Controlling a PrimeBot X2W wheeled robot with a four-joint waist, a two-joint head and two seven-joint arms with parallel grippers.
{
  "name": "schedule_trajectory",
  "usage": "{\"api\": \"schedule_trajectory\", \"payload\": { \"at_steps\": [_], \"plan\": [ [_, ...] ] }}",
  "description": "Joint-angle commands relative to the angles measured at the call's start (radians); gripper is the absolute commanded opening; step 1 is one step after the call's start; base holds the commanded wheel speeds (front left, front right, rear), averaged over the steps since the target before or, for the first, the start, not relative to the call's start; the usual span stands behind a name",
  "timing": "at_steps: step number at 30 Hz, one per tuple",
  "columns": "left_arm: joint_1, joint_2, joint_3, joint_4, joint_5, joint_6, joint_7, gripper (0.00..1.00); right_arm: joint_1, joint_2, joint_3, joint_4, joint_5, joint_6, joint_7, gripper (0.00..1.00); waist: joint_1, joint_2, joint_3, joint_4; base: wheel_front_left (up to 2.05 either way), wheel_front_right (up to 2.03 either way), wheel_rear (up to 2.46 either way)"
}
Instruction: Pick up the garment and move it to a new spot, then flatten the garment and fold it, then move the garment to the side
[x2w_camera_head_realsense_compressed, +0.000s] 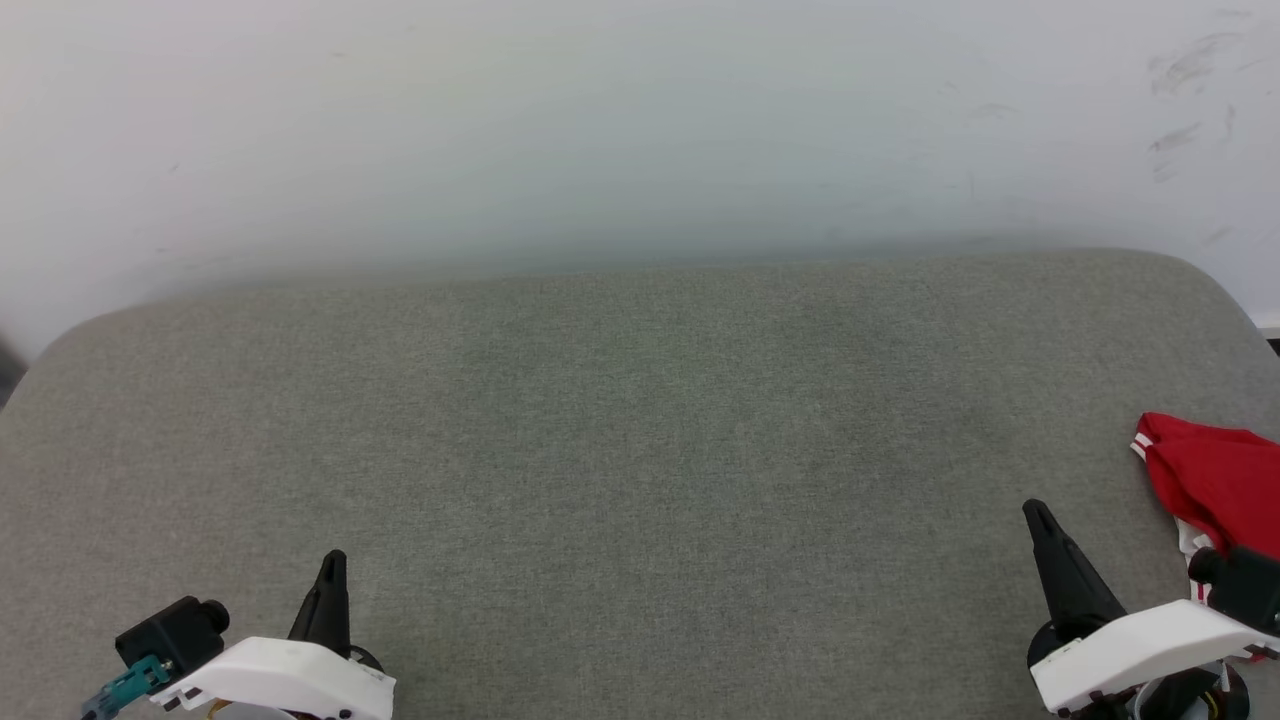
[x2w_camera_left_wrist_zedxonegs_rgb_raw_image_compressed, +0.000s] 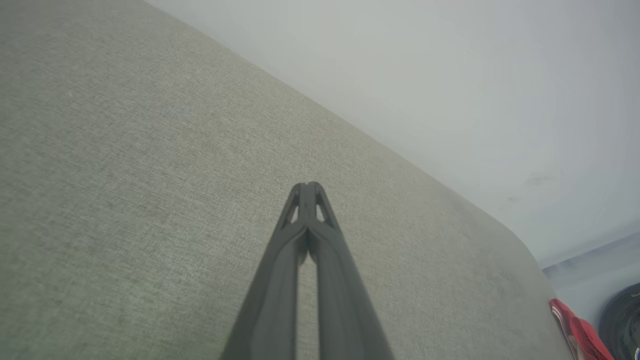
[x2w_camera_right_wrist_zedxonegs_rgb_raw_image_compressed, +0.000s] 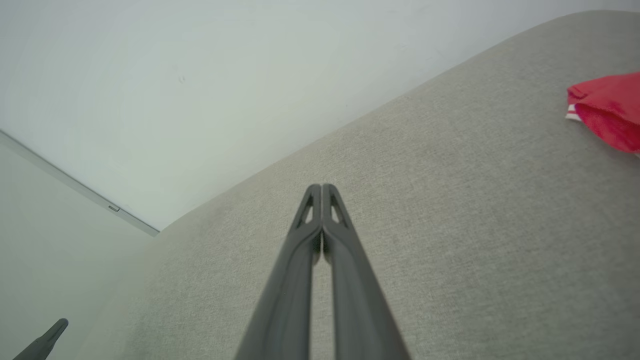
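Head view: left gripper (x2w_camera_head_realsense_compressed: 334, 565) sits low at near-left, fingers (x2w_camera_left_wrist_zedxonegs_rgb_raw_image_compressed: 277, 300) pressed tip to tip, nothing between them. Right gripper (x2w_camera_head_realsense_compressed: 1036, 515) at near-right, likewise closed and empty; both wrist views confirm the tips meet. Both are over the table (x2w_camera_head_realsense_compressed: 640, 450), touching nothing that I can see.

Garment (x2w_camera_head_realsense_compressed: 1215, 480) lies at the table's right edge, just beside the right gripper's arm and partly hidden behind it. It runs off frame, so its full extent can't be told.

Risks, as I judge them: closed fingers would only push the shirt, and a push so near the rim could send it off the table. Heaped layers invite a pinch of one ply, dragging the rest. Any grasp point sits at the margin of sight.

Materials: garment soft, red, matte, bunched in rounded folds, red-and-white striped trim at one edge. Table cover grey-green woven cloth, fine weave, rounded corners, looks padded. Fingers long, dark, tapered, slotted near the tips. Wall (x2w_camera_head_realsense_compressed: 640, 120) pale, scuffed at far right.
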Motion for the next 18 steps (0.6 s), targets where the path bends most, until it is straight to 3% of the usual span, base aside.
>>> {"api": "schedule_trajectory", "payload": {
  "at_steps": [1, 18],
  "plan": [
    [-0.032, 0.001, 0.02, -0.007, -0.026, -0.011, 0.007, 0.0, -0.035, 0.002, -0.006, -0.007, 0.038, 0.0, 0.003, 0.0, -0.0001, 0.0, 0.001, 0.001, 0.0, 0.0, 0.0],
    [-0.057, -0.052, 0.086, 0.012, -0.197, -0.072, 0.062, 0.0, -0.06, 0.012, -0.026, 0.031, 0.265, 0.0, 0.013, 0.0, -0.0001, 0.0, 0.007, 0.008, 0.0, 0.0, 0.0]
  ]
}}
